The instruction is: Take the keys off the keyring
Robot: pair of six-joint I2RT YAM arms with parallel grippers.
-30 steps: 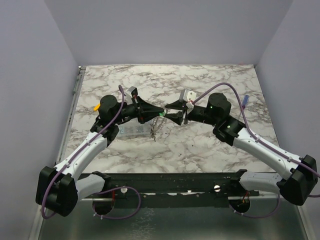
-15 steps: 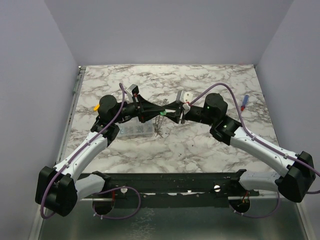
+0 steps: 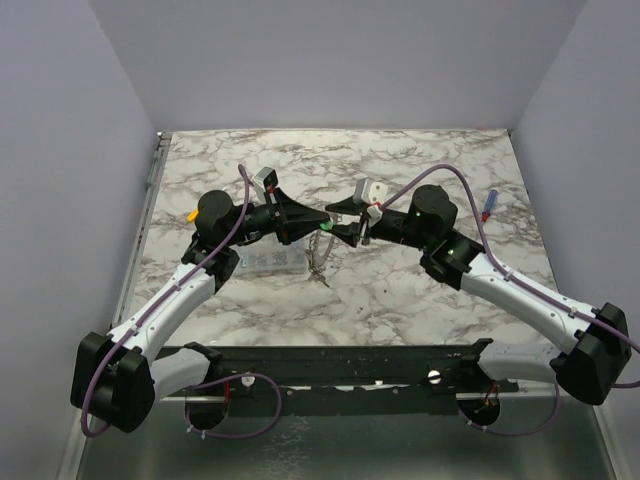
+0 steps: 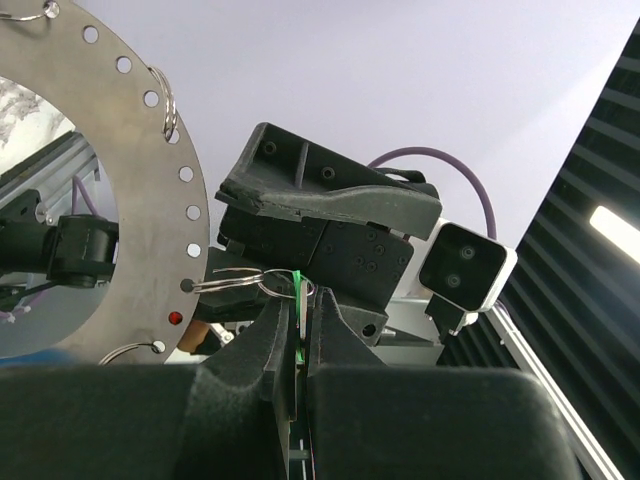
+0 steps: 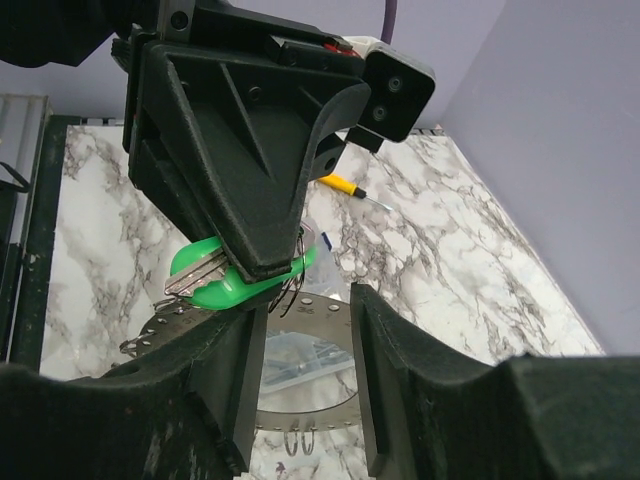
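Note:
My left gripper (image 3: 312,222) is shut on the green-headed key (image 4: 298,296), seen edge-on between its pads. The key's small wire ring links it to the keyring (image 4: 150,190), a large flat grey perforated ring that hangs below (image 3: 320,256) above the table. In the right wrist view the green key (image 5: 215,282) sticks out of the left gripper (image 5: 262,262), with the keyring (image 5: 312,300) beneath. My right gripper (image 5: 305,370) is open, its left finger (image 5: 235,385) just under the key's head. It faces the left gripper in the top view (image 3: 342,226). Other keys are too small to make out.
A clear compartment box (image 3: 268,260) lies on the marble table (image 3: 400,160) under the left gripper; it also shows in the right wrist view (image 5: 297,357). A yellow-handled tool (image 3: 190,213) lies at the left, a blue-handled item (image 3: 490,203) at the right. Walls enclose the table.
My right gripper has moved only very slightly left, still up against the left gripper's tips. The left gripper rose slightly and the hanging keyring swung a little to the right.

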